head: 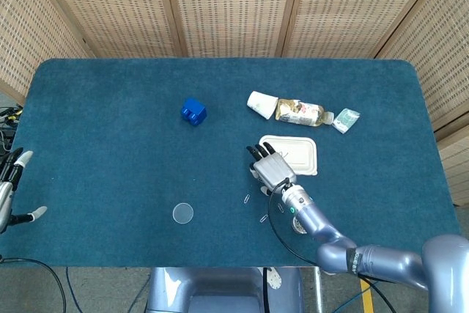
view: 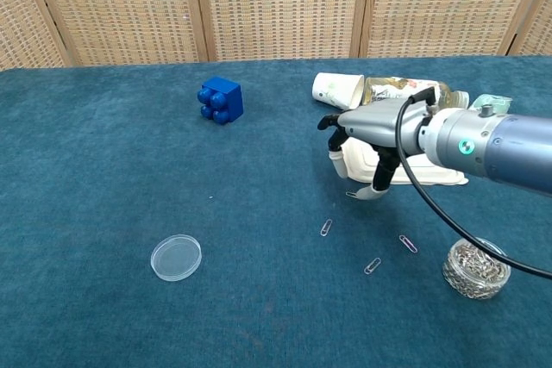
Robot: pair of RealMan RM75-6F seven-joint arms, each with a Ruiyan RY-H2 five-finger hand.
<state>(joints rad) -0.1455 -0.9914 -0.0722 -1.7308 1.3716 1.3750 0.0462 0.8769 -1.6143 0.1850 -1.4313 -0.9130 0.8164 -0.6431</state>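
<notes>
My right hand (head: 268, 167) (view: 368, 134) hangs palm down over the left end of a flat white food box (head: 296, 155) (view: 438, 176). Its fingers are spread and hold nothing. The fingertips (view: 372, 193) reach down beside a paper clip (view: 352, 195) on the blue cloth. More loose paper clips (head: 247, 199) (view: 326, 227) lie just in front. A small clear jar of paper clips (view: 476, 268) stands under the right arm. My left hand (head: 10, 190) shows at the table's left edge, fingers apart, holding nothing.
A blue block (head: 193, 111) (view: 220, 99) sits left of center. A tipped paper cup (head: 259, 103) (view: 337, 90), a lying bottle (head: 300, 113) and a small packet (head: 346, 120) lie behind the box. A clear round lid (head: 183, 213) (view: 176, 258) rests near the front.
</notes>
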